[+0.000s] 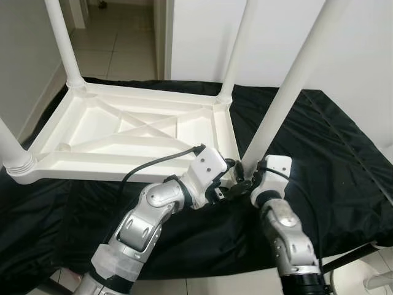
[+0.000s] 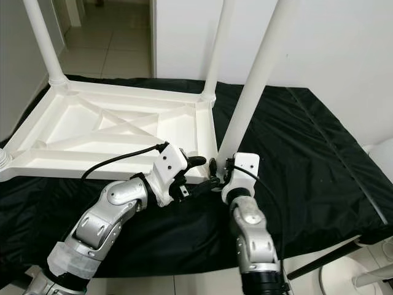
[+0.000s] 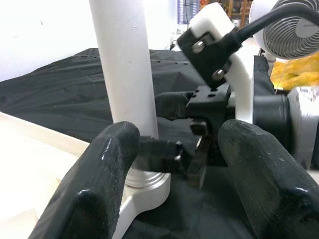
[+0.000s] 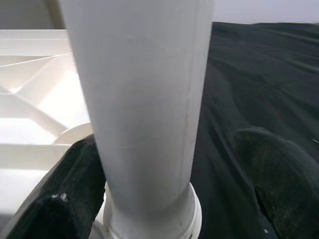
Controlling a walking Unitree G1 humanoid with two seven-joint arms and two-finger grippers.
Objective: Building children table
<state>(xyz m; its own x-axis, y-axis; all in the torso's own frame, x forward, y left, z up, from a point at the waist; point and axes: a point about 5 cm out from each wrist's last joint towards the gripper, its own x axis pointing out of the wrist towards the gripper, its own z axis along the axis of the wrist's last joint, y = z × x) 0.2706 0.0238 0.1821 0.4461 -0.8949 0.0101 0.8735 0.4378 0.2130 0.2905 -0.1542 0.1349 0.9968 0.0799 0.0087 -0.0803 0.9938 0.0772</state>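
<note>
A white plastic children's table is laid upside down on a black cloth covering the worktop, with four white legs standing upward. The near right leg is seated in its corner socket. The right pincer is held open around this leg's base, one finger on each side. The left pincer is held open just beside the same corner, gripping nothing.
</note>
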